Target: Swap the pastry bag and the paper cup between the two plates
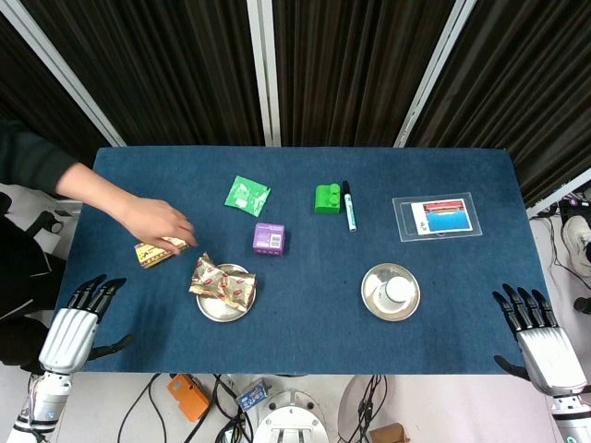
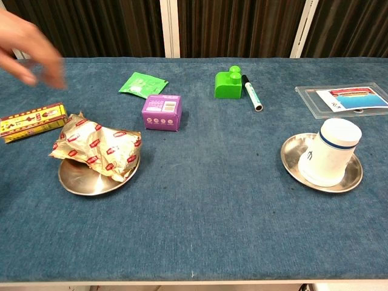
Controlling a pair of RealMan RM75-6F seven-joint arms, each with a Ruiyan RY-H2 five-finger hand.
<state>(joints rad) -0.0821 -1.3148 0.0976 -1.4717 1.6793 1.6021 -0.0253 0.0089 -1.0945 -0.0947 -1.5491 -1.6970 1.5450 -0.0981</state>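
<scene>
The pastry bag [image 1: 222, 283] [image 2: 97, 145], gold with red marks, lies on the left metal plate [image 1: 224, 309] [image 2: 79, 180]. A white paper cup [image 1: 399, 291] [image 2: 330, 152] stands upside down on the right metal plate [image 1: 369, 297] [image 2: 290, 154]. In the head view my left hand [image 1: 76, 326] is at the table's front left corner, fingers spread, holding nothing. My right hand [image 1: 538, 340] is at the front right corner, also spread and empty. Both hands are far from the plates. The chest view shows neither hand.
A person's arm and hand [image 1: 152, 220] [image 2: 27, 45] reach in from the left over a yellow packet [image 1: 157, 251] [image 2: 31, 120]. Behind the plates lie a purple box [image 1: 269, 238], green sachet [image 1: 247, 195], green block [image 1: 327, 198], marker [image 1: 350, 206] and laminated card [image 1: 440, 217].
</scene>
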